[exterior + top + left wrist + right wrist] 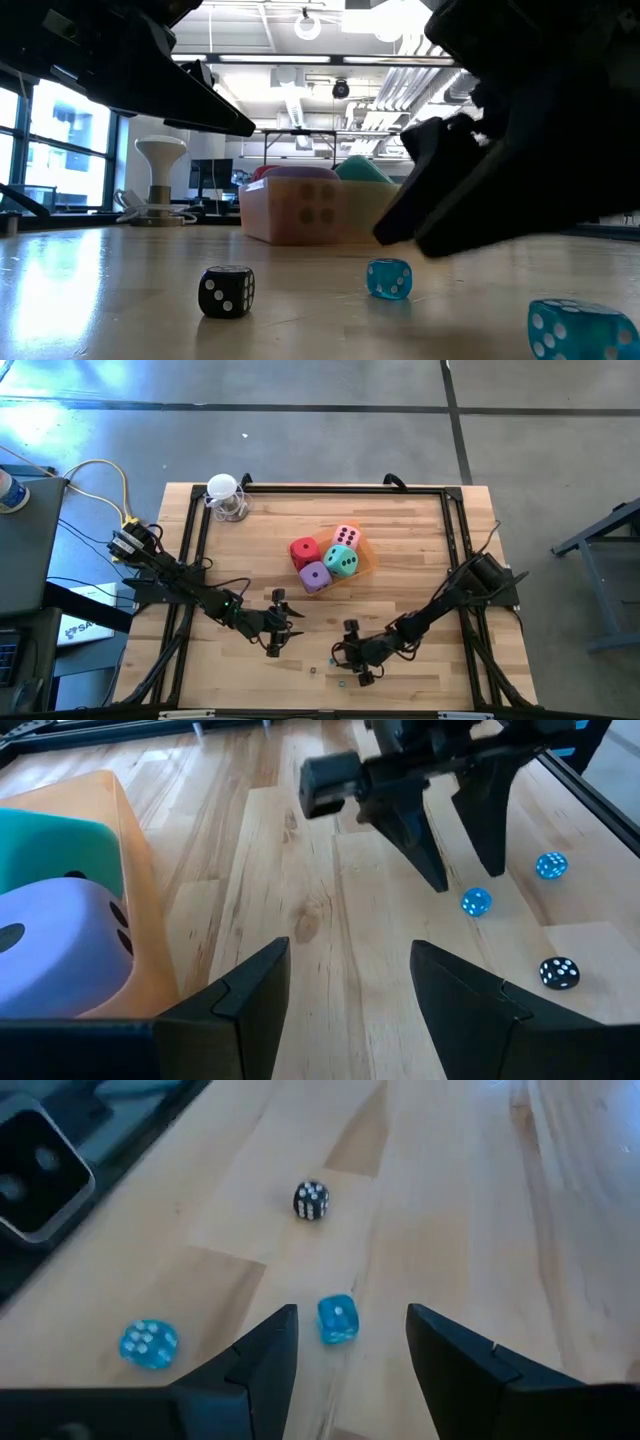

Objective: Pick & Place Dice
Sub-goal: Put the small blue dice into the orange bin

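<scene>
Right up against the low camera, a small translucent blue die (580, 325) is sitting on the table (400, 610), well clear of the orange tray (366, 555), with a black die (226, 291) off to one side. Its twin, another blue die (337, 1320), is lying just ahead of the right gripper (466, 878), whose jaws are standing apart with nothing in them. That looks like the pick being lined up.

The four big dice are waiting in the orange tray: red (305, 551), pink (346, 535), purple (315, 576) and teal (342, 560), all packed together and touching.

The left gripper (350, 948) is hovering just beside the tray, jaws apart and empty.

For a clean pick, I'd say the right gripper is needing to centre that little cube between its jaws, square to two flat faces, and come down low before closing. Hard, glossy, round-cornered plastic like this is likely to squirt sideways on the smooth wooden planks. The big dice are looking matte and cushiony, far more forgiving.
</scene>
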You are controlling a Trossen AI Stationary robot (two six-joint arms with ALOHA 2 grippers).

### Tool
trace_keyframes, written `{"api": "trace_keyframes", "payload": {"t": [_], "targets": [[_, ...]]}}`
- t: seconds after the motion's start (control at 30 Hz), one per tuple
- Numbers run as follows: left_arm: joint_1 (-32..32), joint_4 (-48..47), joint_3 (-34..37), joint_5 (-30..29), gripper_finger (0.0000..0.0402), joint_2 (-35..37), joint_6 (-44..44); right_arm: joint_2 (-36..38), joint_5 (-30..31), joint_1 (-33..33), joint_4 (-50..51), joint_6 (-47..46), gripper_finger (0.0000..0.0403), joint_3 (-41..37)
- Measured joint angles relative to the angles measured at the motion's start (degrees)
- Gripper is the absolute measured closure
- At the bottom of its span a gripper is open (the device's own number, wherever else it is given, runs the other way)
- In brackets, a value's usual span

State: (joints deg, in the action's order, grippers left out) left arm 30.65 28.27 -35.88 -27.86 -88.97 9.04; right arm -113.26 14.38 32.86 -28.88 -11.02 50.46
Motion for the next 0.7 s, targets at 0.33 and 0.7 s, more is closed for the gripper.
{"api": "trace_keyframes", "payload": {"t": [0.33,0.7], "targets": [[0.0,0.0,0.0,0.0,0.0201,0.0,0.0,-2.4,-2.7,-0.5,-5.9,4.8,0.0224,0.0],[0.0,0.0,0.0,0.0,0.0201,0.0,0.0,-2.4,-4.4,-1.5,-5.7,5.2,0.0224,0.0]]}}
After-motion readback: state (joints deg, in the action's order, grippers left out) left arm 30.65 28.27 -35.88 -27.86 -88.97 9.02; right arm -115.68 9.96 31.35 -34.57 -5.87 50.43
